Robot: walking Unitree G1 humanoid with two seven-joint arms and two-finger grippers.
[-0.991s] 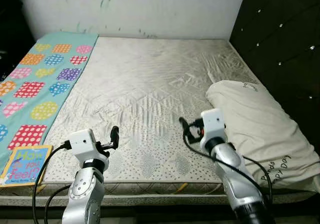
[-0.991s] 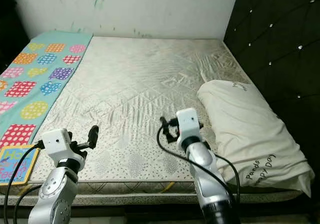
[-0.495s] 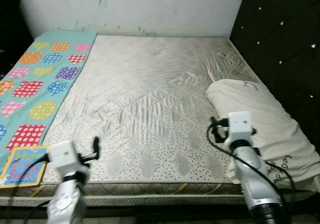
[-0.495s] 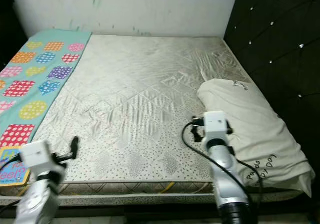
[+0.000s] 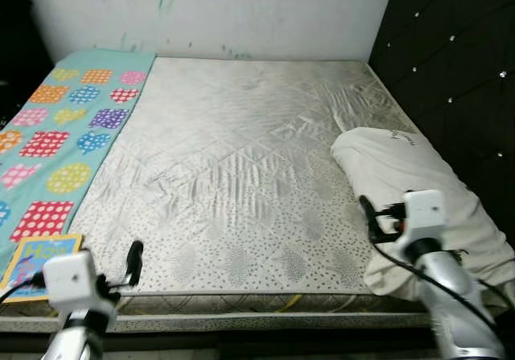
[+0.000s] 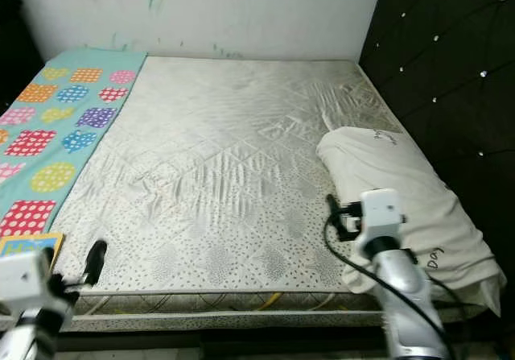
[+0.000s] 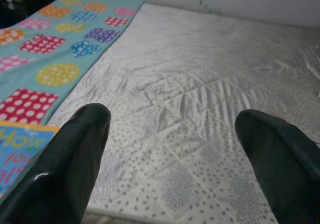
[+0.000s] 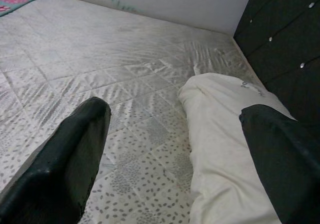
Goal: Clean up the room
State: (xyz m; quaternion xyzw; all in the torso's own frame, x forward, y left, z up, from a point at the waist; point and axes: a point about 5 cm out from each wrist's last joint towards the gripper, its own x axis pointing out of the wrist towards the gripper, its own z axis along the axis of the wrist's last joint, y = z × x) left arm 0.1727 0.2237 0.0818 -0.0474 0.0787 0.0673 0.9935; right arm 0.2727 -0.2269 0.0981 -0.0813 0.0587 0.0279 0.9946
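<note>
- Left eye view: bare mattress as landmark. Pillow lies on its right side by the dark headboard; picture book rests at its near-left corner, on the patterned blanket.
- Right eye view: right gripper hovers just beside the pillow's near end.
- Left wrist view: left gripper spread wide, holding nothing, above the mattress's near edge, near the book.
- Right wrist view: fingers wide apart, empty. Pillow judged soft, light, saggy; pinch a corner or fold.
</note>
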